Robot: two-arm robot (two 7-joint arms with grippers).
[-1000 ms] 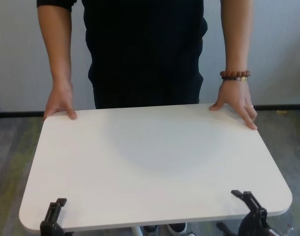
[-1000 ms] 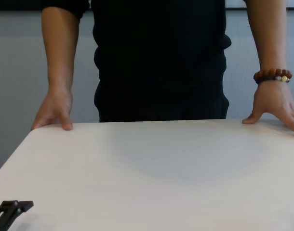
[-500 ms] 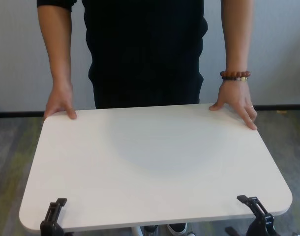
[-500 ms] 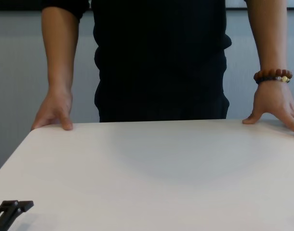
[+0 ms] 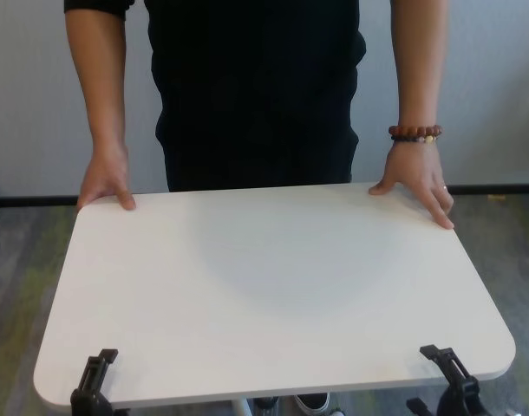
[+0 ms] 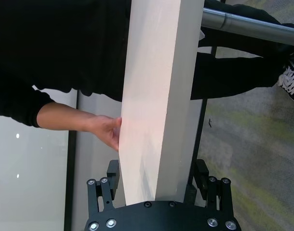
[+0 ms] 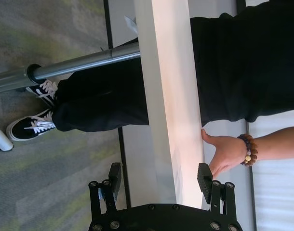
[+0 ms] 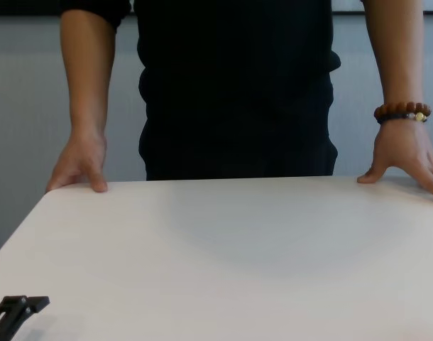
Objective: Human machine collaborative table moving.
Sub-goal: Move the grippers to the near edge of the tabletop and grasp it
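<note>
We see the white table [image 5: 273,286] standing between us and the person in black [image 5: 256,87], its tabletop level and filling most of the head view. The person stands at the far edge with one hand [image 5: 106,180] resting on the far corner on our left side and the other hand [image 5: 416,186], below a brown beaded bracelet [image 5: 414,133], laid on the far corner on our right side. Our left gripper [image 5: 93,381] sits at the near edge toward the left corner, and in the left wrist view its fingers [image 6: 113,173] are spread wide, one above and one below the thin edge of the tabletop [image 6: 154,106], apparently with a gap on each side. Our right gripper [image 5: 451,381] sits at the near edge toward the right corner, likewise spread, its fingers [image 7: 205,178] straddling the table edge [image 7: 171,96] without clamping on it. Under the tabletop, the grey metal pole leg [image 7: 65,67] runs across the right wrist view, and beyond it we can make out the person's black trousers [image 7: 103,103] and dark sneakers with white laces [image 7: 29,127] on grey-green carpet [image 7: 50,24].
</note>
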